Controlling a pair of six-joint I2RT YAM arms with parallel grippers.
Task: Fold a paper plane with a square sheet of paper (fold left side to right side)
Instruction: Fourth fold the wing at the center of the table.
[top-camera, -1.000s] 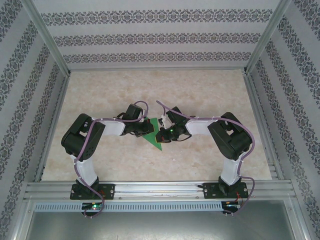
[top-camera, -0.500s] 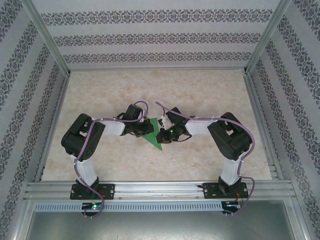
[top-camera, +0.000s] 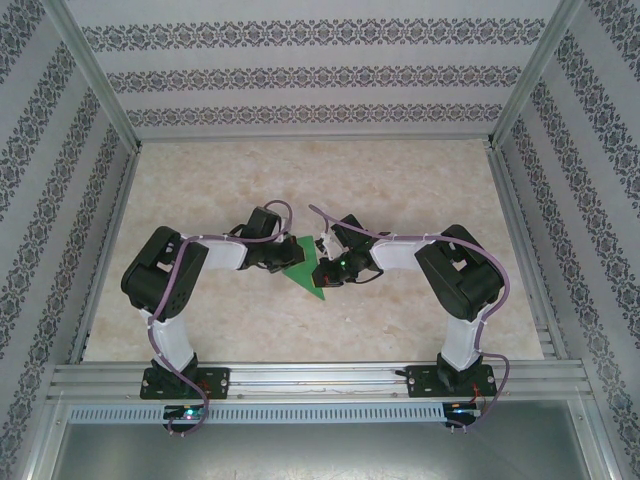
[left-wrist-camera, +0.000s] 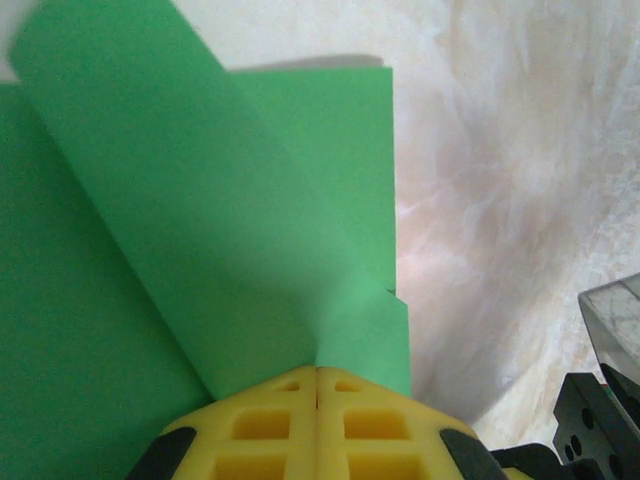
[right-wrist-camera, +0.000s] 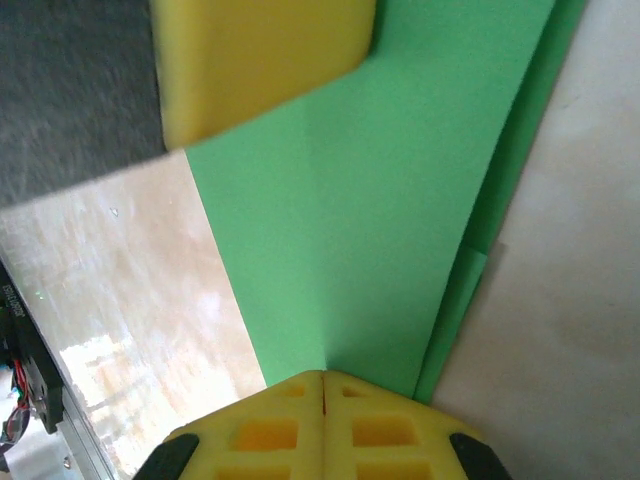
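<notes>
My left end effector (left-wrist-camera: 316, 372), with its yellow pocketed pads pressed together, pinches a raised flap of the green paper sheet (left-wrist-camera: 90, 330). The flap curls up, smooth and matte, off the flat layer beneath. My right end effector (right-wrist-camera: 323, 378) is also closed on the sheet, where a crease runs into its tips. Its wrist view catches a yellow pad of the left one over the sheet's far part. From above, the sheet is a pointed triangle between both wrists on the pale marbled desk (top-camera: 400, 190).
</notes>
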